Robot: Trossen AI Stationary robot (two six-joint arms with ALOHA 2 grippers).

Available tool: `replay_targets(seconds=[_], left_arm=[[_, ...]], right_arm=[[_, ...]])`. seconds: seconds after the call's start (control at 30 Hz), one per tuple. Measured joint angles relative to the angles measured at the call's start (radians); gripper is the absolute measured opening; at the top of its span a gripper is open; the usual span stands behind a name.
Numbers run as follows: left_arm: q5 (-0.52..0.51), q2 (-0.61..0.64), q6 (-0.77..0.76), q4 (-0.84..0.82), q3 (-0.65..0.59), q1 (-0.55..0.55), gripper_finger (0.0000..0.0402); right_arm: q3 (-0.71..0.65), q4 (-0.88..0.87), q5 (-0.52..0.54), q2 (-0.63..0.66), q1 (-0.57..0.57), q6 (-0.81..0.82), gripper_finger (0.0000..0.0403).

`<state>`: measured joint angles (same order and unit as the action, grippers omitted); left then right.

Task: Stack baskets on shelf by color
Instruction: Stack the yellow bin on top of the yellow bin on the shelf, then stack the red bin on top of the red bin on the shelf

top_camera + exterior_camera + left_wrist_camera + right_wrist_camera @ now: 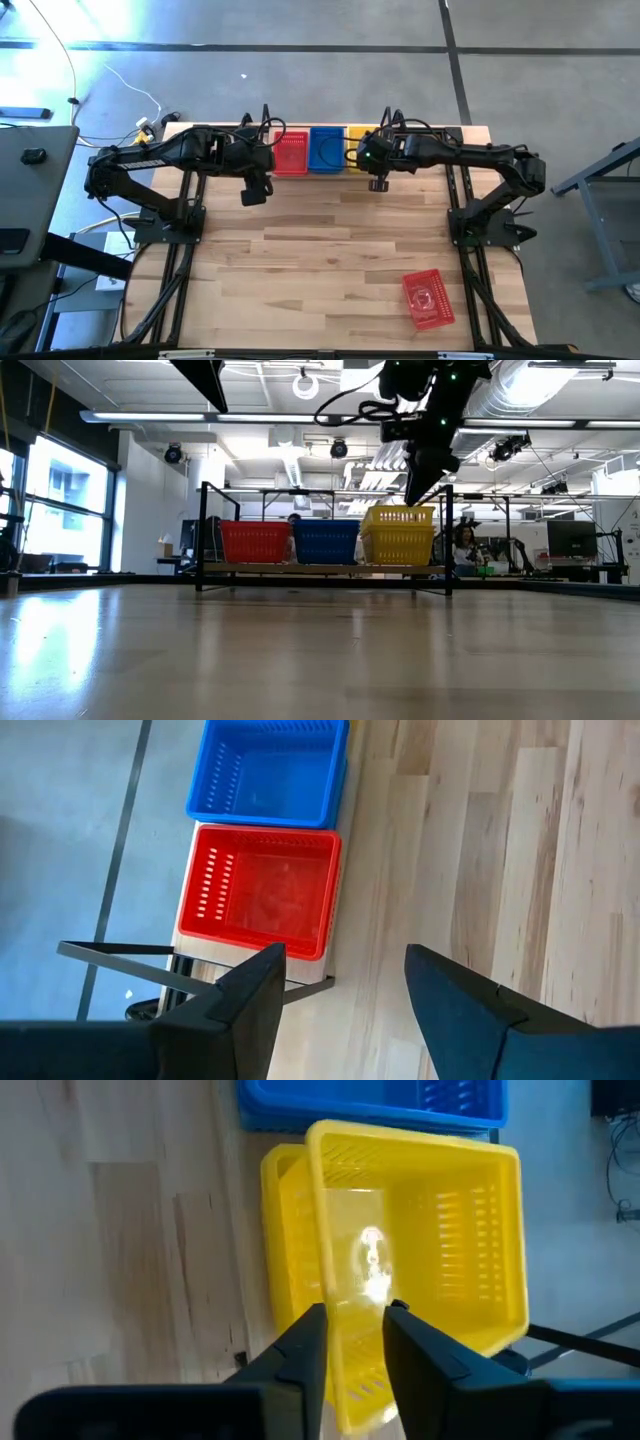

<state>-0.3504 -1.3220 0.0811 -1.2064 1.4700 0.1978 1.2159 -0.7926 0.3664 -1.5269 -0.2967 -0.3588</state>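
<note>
The shelf (pixel 320 568) stands along the table's far edge. On it sit a red basket (pixel 291 152), a blue one (pixel 326 148) and a yellow stack (pixel 398 535). The top yellow basket (pixel 420 1240) sits slightly askew in the one below. My right gripper (pixel 355 1342) hangs over the stack, slanting down from the near side. It is open, one finger outside and one inside the top basket's near wall (pixel 345 1270), with a gap around the wall. My left gripper (pixel 345 980) hovers open above the table, just near of the red basket (pixel 262 890). Another red basket (pixel 428 298) lies on the table at the near right.
The shelf's black wire posts (pixel 448 540) rise at its ends, one close beside my right gripper (pixel 425 480). Bare wooden tabletop (pixel 330 260) stretches between the shelf and the near edge. The arms' black frames (pixel 170 260) stand on both sides.
</note>
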Motion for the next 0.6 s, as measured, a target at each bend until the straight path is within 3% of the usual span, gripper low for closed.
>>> replay_targets(seconds=[0.17,0.33,0.6], left_arm=[[0.000,0.000,0.000,0.000,0.000,0.000,0.0196],[0.000,0.000,-0.003,0.000,0.000,0.000,0.0196],[0.061,0.000,0.000,0.000,0.000,0.000,0.0196]], right_arm=[[0.081,-0.051,0.000,0.000,0.031,0.081,0.0101],[0.164,-0.182,-0.011,0.000,0.069,0.279,0.0103],[0.206,-0.318,-0.201,0.001,0.191,0.561,0.0103]])
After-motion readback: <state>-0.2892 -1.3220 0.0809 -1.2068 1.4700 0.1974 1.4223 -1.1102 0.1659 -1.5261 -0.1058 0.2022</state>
